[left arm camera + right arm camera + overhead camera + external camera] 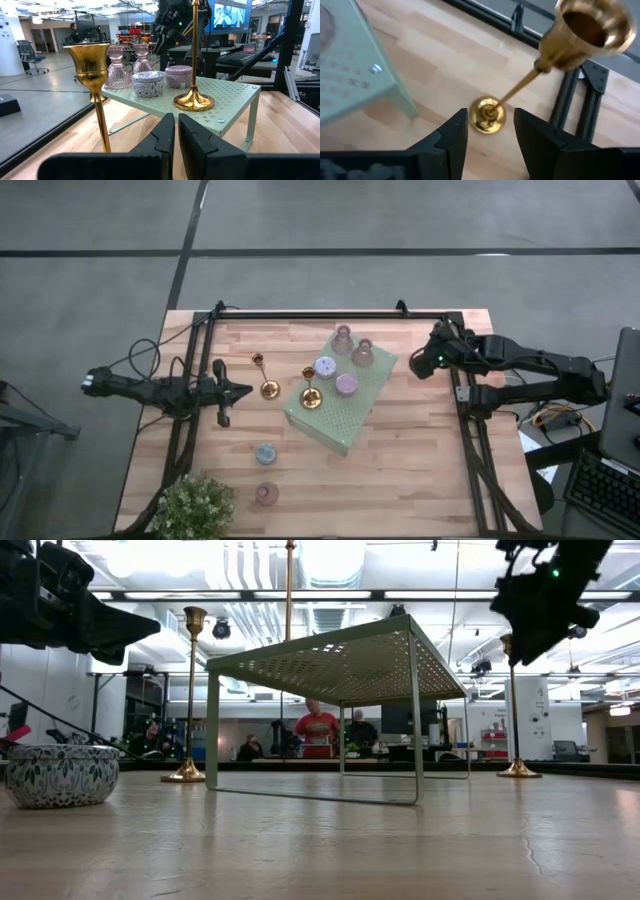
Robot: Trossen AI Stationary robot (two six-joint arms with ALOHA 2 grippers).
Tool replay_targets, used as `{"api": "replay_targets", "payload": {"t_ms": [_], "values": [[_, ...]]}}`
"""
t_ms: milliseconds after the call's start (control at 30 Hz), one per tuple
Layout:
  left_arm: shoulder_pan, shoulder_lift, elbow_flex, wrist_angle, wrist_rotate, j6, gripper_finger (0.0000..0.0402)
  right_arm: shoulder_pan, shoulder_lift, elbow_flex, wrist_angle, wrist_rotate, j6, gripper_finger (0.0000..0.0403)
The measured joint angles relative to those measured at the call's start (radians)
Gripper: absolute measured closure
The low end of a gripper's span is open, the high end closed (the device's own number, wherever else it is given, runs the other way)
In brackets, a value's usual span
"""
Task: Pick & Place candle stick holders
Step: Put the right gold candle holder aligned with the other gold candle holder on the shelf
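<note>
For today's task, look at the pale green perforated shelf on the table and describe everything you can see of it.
The green shelf is a flat rectangular platform, apparently painted metal, dotted with small holes and bolted on thin legs, so the space beneath is open. It stands level on the wooden table, turned at an angle. On top stand a gold candlestick, two pink glass holders and two squat round holders, one patterned, one lilac. Neither gripper touches it.

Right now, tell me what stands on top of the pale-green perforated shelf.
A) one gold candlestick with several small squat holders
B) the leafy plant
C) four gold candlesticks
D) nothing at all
A: on the perforated shelf, one gold candlestick stands beside the small squat holders, as the high and left wrist views show.
</note>
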Motion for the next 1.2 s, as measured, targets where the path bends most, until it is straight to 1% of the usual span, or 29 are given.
{"api": "replay_targets", "payload": {"t_ms": [167,300,433,533,633,867,1200], "values": [[0.000,0.000,0.000,0.000,0.000,0.000,0.0374,-0.006,0.000,-0.071,0.017,0.099,0.015,0.0261],[0.000,0.000,0.000,0.000,0.000,0.000,0.0374,-0.028,-0.001,-0.107,0.081,0.111,-0.004,0.0268],[0.000,0.000,0.000,0.000,0.000,0.000,0.0374,-0.047,-0.001,-0.116,0.132,0.135,-0.040,0.0275],[0.000,0.000,0.000,0.000,0.000,0.000,0.0374,-0.063,-0.001,-0.116,0.135,0.177,-0.051,0.0280],[0.000,0.000,0.000,0.000,0.000,0.000,0.0374,-0.079,-0.001,-0.116,0.147,0.182,-0.072,0.0286],[0.000,0.000,0.000,0.000,0.000,0.000,0.0374,-0.089,0.001,-0.121,0.238,0.182,-0.144,0.0304],[0.000,0.000,0.000,0.000,0.000,0.000,0.0374,-0.090,0.001,-0.122,0.264,0.201,-0.208,0.0347]]}}
